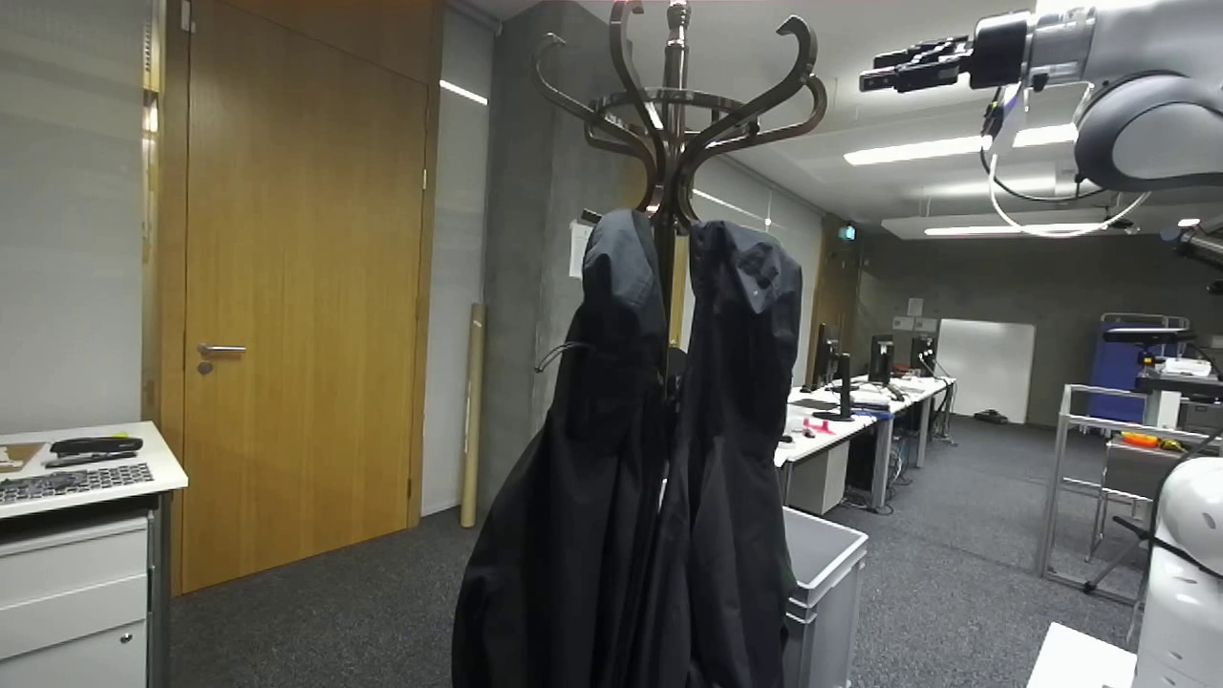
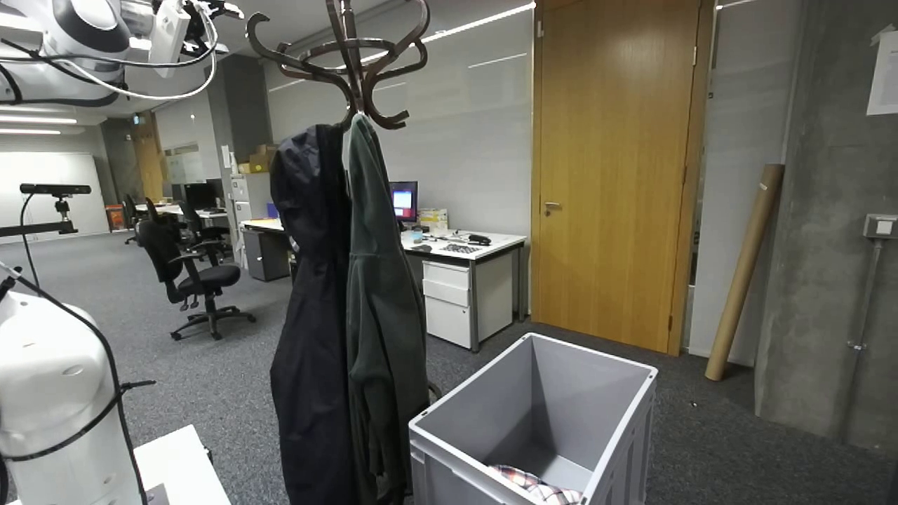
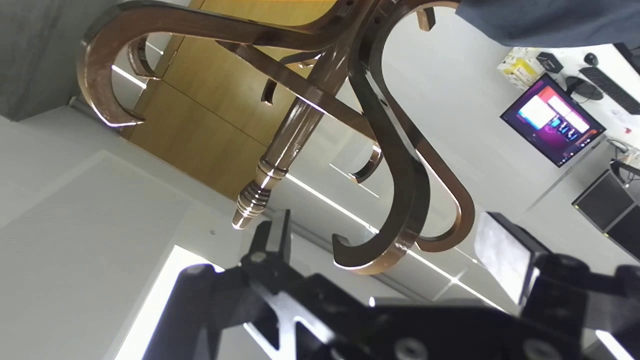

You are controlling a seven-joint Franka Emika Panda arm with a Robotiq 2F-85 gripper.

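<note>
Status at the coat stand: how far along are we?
Looks done: plaid cloth lies in the grey bin; dark jacket and green garment hang on the coat stand. In hand: nothing; the open pincer is near the stand, apart from it. Left, probably: a grasp; its jaws stand empty.

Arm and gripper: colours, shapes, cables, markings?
Arm: white to light grey, rounded links; joint cap ringed in dark grey. Gripper: black, angular, two-fingered, pale flat pads. A white cable and a black cable run along the arm. No readable markings.
</note>
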